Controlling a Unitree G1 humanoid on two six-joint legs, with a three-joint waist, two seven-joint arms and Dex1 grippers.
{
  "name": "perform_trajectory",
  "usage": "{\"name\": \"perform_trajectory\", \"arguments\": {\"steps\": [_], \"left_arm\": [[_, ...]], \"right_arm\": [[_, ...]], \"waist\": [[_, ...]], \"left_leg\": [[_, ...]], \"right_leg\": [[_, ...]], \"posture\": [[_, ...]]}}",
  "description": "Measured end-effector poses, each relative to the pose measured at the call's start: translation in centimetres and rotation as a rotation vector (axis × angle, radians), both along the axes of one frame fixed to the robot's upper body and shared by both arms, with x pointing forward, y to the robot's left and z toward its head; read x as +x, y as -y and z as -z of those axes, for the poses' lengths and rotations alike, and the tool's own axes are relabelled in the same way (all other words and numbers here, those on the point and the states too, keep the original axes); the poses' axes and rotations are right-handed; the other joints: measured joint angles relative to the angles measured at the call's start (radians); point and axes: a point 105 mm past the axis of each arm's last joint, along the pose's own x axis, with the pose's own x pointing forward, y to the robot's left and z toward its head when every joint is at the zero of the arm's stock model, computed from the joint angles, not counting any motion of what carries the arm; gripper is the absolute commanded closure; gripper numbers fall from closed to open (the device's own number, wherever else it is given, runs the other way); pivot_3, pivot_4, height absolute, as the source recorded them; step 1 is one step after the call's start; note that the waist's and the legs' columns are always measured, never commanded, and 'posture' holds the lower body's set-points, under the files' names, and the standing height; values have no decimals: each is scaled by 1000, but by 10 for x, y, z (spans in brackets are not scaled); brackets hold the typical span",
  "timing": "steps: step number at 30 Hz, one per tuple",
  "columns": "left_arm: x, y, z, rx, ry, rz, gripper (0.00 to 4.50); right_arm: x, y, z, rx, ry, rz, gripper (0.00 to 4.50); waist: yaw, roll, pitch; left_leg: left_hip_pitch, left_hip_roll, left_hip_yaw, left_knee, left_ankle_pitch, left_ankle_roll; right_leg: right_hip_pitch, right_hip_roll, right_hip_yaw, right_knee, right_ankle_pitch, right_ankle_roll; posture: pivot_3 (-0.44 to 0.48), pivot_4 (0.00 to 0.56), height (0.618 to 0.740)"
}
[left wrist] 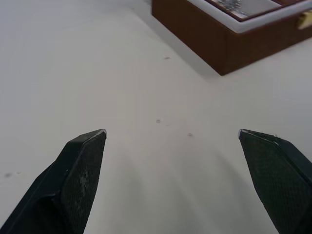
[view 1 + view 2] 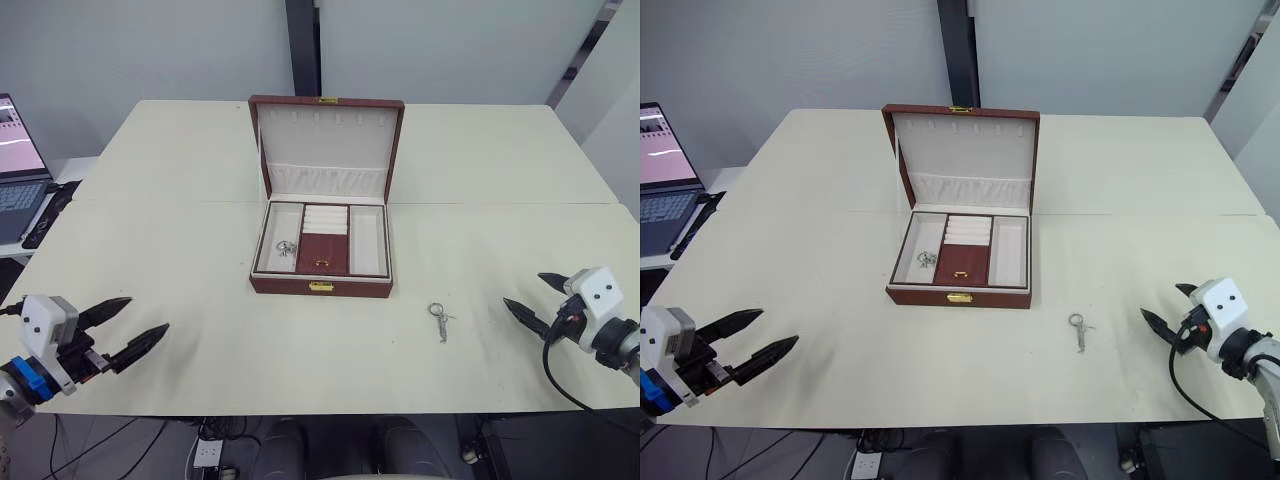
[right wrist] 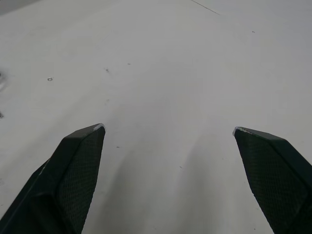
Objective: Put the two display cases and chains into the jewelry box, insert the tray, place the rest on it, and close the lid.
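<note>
The maroon jewelry box (image 2: 290, 286) sits mid-table with its lid (image 2: 326, 140) standing open, cream lining facing me. The tray (image 2: 323, 250) lies inside it, maroon centre panel and gold pull toward the front. A small silvery tangle (image 2: 287, 248) rests in the tray's left slot. Another small silvery piece (image 2: 440, 321) lies on the table to the right of the box. The two display cases are out of view. My left gripper (image 2: 148, 313) hovers open over the near left of the table, and my right gripper (image 2: 523, 289) is open at the near right, both holding nothing.
An open laptop (image 2: 18, 170) stands on a lower surface beyond the table's left edge. A dark post (image 2: 302, 45) rises behind the table. A seam (image 2: 500, 203) crosses the tabletop behind the box.
</note>
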Motion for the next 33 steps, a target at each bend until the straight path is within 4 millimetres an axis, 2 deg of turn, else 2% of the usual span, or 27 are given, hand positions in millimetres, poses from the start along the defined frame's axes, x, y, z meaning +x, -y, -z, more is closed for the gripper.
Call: {"name": "perform_trajectory", "arguments": {"steps": [3,8,11,15,18,21,28,33], "left_arm": [[2,25,-8,-25,-3,132,0],[7,80,-36,-43,65,411,0],[9,104,-42,-52,79,517,0],[8,131,-49,-49,79,662,0],[10,142,-55,-48,94,725,0],[12,147,-60,-56,100,743,0],[13,153,-55,-75,73,752,0],[14,157,-55,-75,75,751,0]], "right_arm": [[0,-6,-4,9,2,-14,30],[-3,-25,-18,38,14,-69,30],[-19,-38,-16,55,-53,-111,30],[-42,-67,-21,93,-128,-201,30],[-54,-84,-23,88,-158,-241,30],[-57,-94,-19,83,-171,-238,30],[-38,-104,1,82,-149,-140,30],[-37,-107,19,69,-201,-129,30]], "waist": [[3,0,0],[3,0,0],[4,1,0],[3,2,0],[2,1,0],[0,1,0],[1,1,0],[3,1,0]], "left_leg": [[0,0,-1,0,0,0],[0,0,0,0,0,0],[-1,0,-1,0,0,0],[0,0,-1,1,0,0],[0,0,-2,1,0,0],[0,0,-1,1,0,0],[-1,0,-1,1,0,0],[-1,0,-1,1,0,0]], "right_leg": [[0,0,0,0,0,0],[0,0,0,0,0,0],[0,1,0,0,0,0],[1,6,0,0,0,0],[1,8,0,0,0,0],[0,8,0,0,0,0],[0,8,0,0,0,0],[0,8,0,0,0,0]], "posture": [[0,150,740],[0,150,740],[0,150,740],[0,150,740],[0,150,740],[0,150,740],[0,150,740],[0,150,740]]}}
